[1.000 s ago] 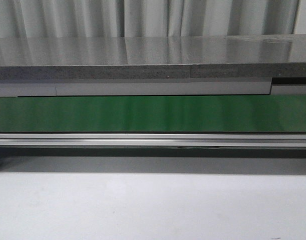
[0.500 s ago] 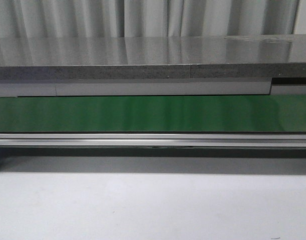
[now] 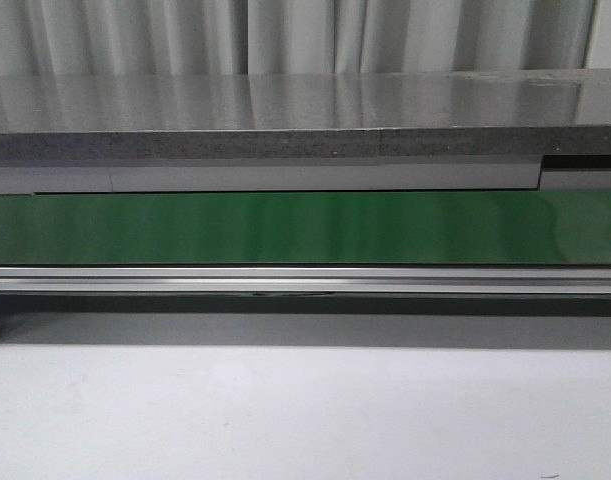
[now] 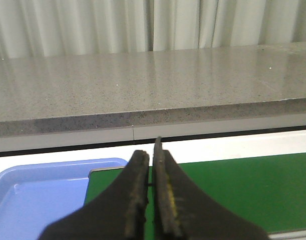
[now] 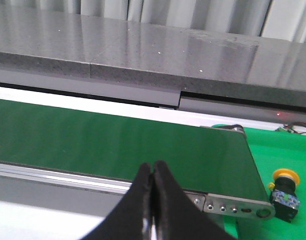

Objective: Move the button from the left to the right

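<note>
The button, with an orange-yellow cap and black body, lies on a bright green surface just past the end of the green conveyor belt, to the right of my right gripper. That gripper is shut and empty, above the belt's near rail. My left gripper is shut and empty, above the belt's other end beside a blue tray. In the front view only the belt shows; no button and no gripper is in that view.
A grey stone counter runs behind the belt, with pale curtains beyond it. An aluminium rail edges the belt's near side. A white table surface lies in front.
</note>
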Robot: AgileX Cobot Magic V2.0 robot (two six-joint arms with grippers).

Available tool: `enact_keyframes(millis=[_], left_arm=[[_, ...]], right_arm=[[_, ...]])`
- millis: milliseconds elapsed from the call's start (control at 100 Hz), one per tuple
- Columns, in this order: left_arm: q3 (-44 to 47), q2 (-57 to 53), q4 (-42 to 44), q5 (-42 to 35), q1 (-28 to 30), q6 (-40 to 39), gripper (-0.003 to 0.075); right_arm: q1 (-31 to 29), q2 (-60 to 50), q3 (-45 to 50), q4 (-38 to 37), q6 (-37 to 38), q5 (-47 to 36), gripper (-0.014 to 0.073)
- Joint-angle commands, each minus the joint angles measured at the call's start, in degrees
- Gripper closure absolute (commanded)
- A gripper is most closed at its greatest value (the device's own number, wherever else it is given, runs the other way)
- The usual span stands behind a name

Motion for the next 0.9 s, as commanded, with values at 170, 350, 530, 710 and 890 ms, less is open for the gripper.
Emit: enact_keyframes(millis=[170, 350, 530, 710, 890], left_arm=[[-1.5, 0.2, -0.4, -4.6, -0.6, -0.2, 0.0715], [-1.5, 0.2, -0.4, -4.6, -0.6, -0.2, 0.0715], [-1.5, 0.2, -0.4, -4.6, -0.6, -0.2, 0.0715], [-1.5, 0.2, -0.4, -4.6, -0.6, -0.2, 0.0715], [-1.5, 0.2, -0.4, -4.6, -0.6, -0.2, 0.0715]], right_arm=[[-2.8, -3.5, 3.2, -1.1, 0.7, -6.5, 0.0715], [-2.8, -3.5, 6.2, -1.1, 0.7, -10.9, 0.0715], [-2.8, -3.5, 8.6, -1.1, 0.7, -14.5, 0.0715], [-2.8, -3.5, 8.6, -1.1, 0.7, -14.4, 0.0715], [-2.8, -3.5, 8.6, -1.1, 0.7, -14.4, 0.0715]])
